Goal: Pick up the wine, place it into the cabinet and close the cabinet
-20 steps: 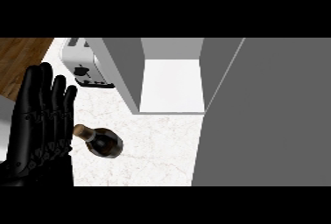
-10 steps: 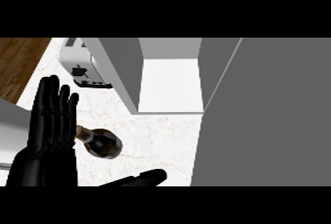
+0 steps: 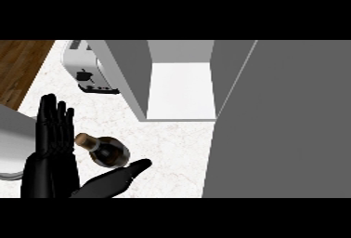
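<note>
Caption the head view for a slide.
Wine bottle on the counter between the open hand's fingers and thumb, open cabinet beyond.
</note>
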Motion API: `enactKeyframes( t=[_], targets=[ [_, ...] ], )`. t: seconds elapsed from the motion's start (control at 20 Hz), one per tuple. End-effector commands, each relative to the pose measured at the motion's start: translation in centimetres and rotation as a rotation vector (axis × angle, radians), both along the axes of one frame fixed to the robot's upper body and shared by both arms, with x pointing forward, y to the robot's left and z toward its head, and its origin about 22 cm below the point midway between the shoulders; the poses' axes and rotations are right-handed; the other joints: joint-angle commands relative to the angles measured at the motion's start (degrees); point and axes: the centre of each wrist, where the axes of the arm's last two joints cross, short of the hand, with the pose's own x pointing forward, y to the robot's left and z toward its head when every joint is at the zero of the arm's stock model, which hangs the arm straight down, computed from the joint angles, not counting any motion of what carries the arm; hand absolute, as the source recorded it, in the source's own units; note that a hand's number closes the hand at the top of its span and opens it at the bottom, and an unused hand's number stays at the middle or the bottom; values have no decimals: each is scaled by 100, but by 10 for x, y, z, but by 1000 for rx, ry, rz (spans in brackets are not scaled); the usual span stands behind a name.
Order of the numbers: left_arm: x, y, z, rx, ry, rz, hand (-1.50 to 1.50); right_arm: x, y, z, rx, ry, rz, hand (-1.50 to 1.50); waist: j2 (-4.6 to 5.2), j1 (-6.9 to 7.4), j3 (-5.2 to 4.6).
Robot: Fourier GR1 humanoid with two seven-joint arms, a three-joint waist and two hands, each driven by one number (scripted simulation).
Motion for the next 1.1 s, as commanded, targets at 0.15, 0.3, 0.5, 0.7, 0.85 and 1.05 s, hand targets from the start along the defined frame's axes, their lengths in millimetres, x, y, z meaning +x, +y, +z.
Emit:
enactKeyframes(
  t=[0.15,0.3,0.5,0.7,0.85,1.05],
  targets=[
    [11,28,-41,-20,11,40,-150,-21,9,10,94,-13,92,-150,-1,-3,-7],
    [1,36,-47,-22,29,31,-150,-22,-21,12,49,-11,91,-150,-9,7,4],
    [9,61,-70,-8,36,43,-150,-20,-17,5,86,-1,112,-150,-9,4,3],
    [-11,68,-98,-8,54,45,-150,-22,-1,7,82,0,93,-150,-12,50,1],
    [2,84,-119,-12,69,73,-150,-34,-11,13,54,-5,115,-150,-12,-7,1],
    [-11,97,-146,-33,114,81,-150,-13,-12,9,81,-14,106,-150,-4,39,1]
  ],
)
